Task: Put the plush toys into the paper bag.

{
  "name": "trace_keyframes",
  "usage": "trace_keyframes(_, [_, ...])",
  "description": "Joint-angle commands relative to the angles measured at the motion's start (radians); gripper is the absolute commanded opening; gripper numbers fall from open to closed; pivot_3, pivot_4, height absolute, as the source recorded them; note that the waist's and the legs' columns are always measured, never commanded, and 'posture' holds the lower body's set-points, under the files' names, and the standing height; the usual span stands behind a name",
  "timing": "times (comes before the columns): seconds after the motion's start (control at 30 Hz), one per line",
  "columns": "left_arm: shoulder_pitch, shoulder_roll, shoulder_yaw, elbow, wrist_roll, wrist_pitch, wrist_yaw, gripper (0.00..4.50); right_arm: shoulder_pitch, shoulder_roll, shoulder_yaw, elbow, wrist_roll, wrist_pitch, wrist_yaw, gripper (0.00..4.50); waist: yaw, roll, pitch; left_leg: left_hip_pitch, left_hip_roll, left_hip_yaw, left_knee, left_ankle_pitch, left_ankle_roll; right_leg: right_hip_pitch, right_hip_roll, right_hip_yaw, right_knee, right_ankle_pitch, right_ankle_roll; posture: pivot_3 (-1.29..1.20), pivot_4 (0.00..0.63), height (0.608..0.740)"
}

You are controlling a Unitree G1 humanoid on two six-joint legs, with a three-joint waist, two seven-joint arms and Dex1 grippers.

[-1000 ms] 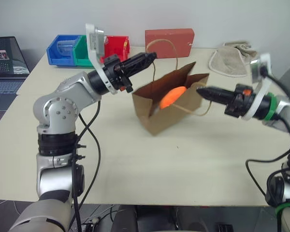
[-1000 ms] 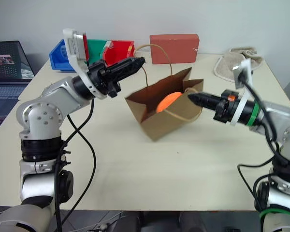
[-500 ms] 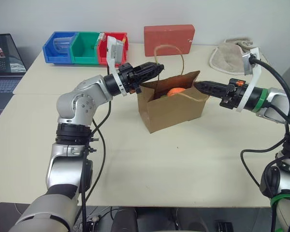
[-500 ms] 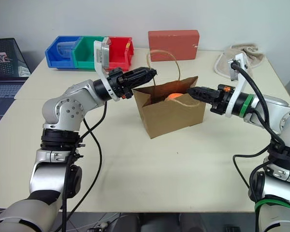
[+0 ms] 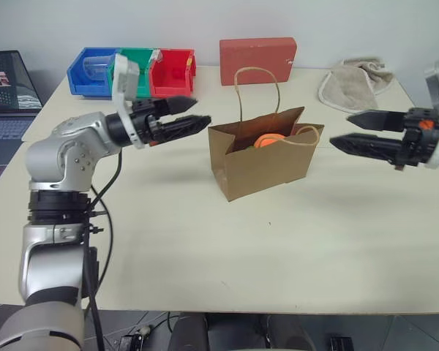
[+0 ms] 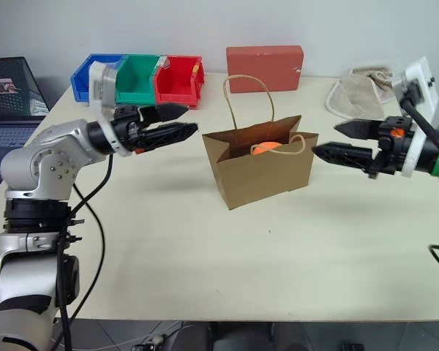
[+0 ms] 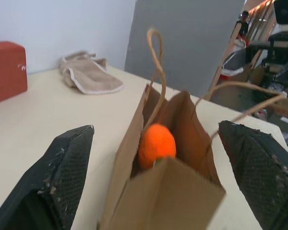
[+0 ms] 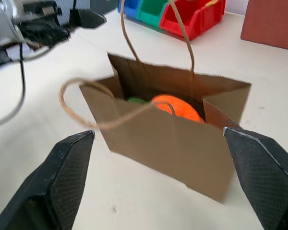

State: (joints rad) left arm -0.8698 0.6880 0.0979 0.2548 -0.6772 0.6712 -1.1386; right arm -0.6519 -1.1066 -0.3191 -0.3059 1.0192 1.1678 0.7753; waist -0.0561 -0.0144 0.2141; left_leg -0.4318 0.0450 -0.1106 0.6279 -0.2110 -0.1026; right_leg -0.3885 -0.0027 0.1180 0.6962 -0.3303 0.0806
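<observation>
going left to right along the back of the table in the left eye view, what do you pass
blue bin → green bin → red bin → red box → beige towel

The left arm [image 5: 62, 157] at the left of the frame is built of rounded silver-grey shells with small screws, black ribbed joint rings and loose black cables. A white plate sits at each wrist. The right arm [image 6: 424, 142] carries a green ring and an orange mark. Both grippers have tapered black fingers with textured pads [image 7: 69, 167].
</observation>
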Motion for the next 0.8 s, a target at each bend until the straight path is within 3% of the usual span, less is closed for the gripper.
trace_keyframes(0.03, [0.009, 0.012, 0.019, -0.007, -0.008, -0.002, -0.052, 4.45, 0.049, -0.038, -0.018, -0.073, -0.042, -0.099, 0.095, 4.50, 0.000, 0.000, 0.000, 0.000, 0.000, 0.000, 0.000, 0.000, 0.000, 0.000, 0.000, 0.000, 0.000, 0.000, 0.000, 0.00, 0.150, 0.740])
trace_keyframes(0.4, [-0.056, -0.139, -0.077, 0.297, 0.208, -0.283, -0.092, 4.45, 0.158, 0.029, -0.047, -0.255, 0.089, -0.074, 0.017, 4.50, 0.006, -0.001, 0.000, 0.000, 0.000, -0.001, 0.002, 0.001, 0.001, 0.001, 0.000, 0.000, 0.001, 0.000, 0.000, 0.00, 0.150, 0.740])
trace_keyframes(0.8, [-0.021, -0.131, -0.079, 0.213, 0.195, -0.231, -0.228, 4.45, 0.205, 0.005, -0.059, -0.311, 0.211, -0.068, -0.033, 4.50, 0.002, 0.000, 0.000, 0.000, 0.000, -0.001, 0.002, 0.001, 0.001, 0.001, 0.000, -0.001, 0.002, 0.000, 0.000, 0.00, 0.150, 0.740])
